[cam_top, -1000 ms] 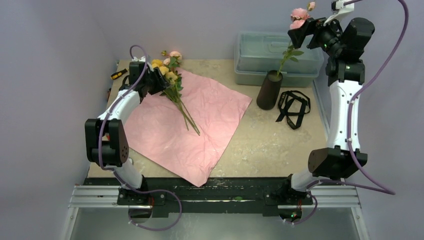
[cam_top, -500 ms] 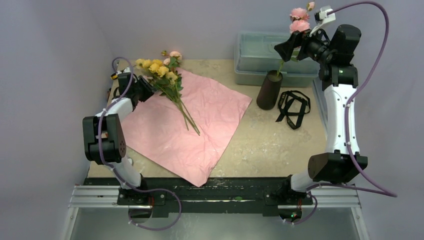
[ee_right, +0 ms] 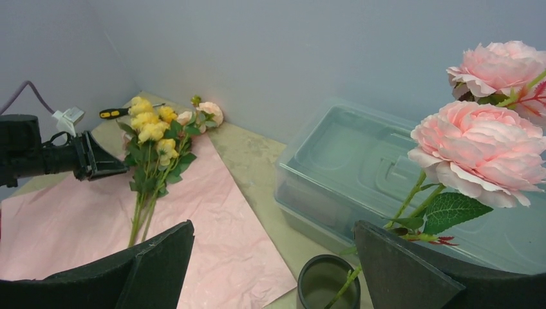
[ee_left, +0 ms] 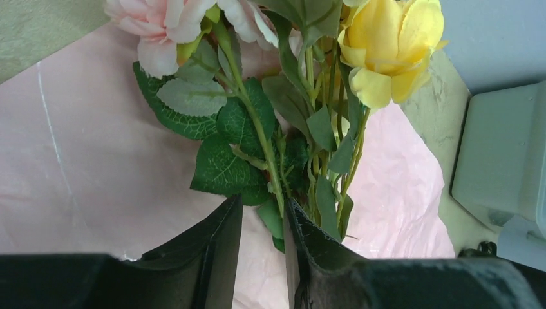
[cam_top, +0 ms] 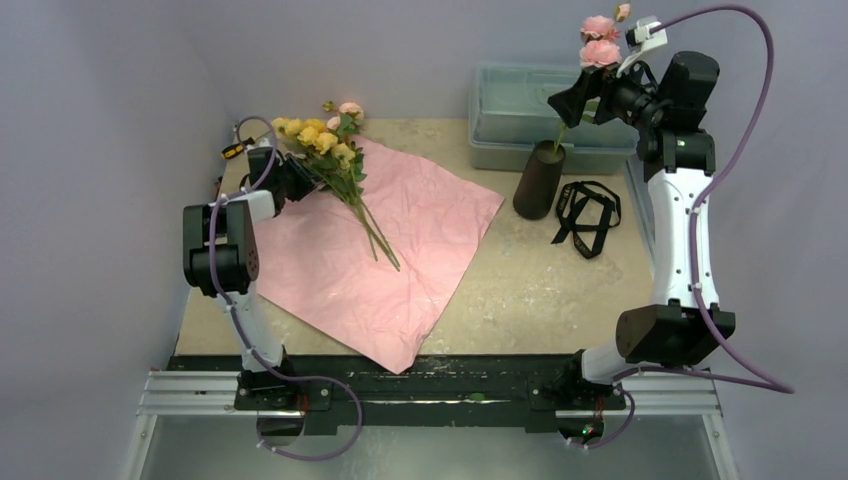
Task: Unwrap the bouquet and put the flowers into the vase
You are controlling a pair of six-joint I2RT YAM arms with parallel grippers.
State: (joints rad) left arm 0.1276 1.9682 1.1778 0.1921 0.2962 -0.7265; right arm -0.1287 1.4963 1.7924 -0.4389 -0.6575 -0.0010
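Beige table (cam_top: pixel 540 290) — left hand (ee_left: pixel 263 207) maybe pinching flowers (ee_left: pixel 248 119), right hand (ee_right: pixel 272 226) wide.

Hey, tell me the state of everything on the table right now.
vase, upright.
pink flower, standing in the vase.
pink paper, unwrapped, spread flat.
loose flowers, lying on the paper.
black ribbon, untied, lying loose.
plastic box, lid on.
left gripper, narrowly open astride a stem.
right gripper, wide open, gripping nothing.

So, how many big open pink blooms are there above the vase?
2. One pink bloom stands above the vase; the other is above it, at the picture's right edge. The top view shows also a small bud; more may be hidden.
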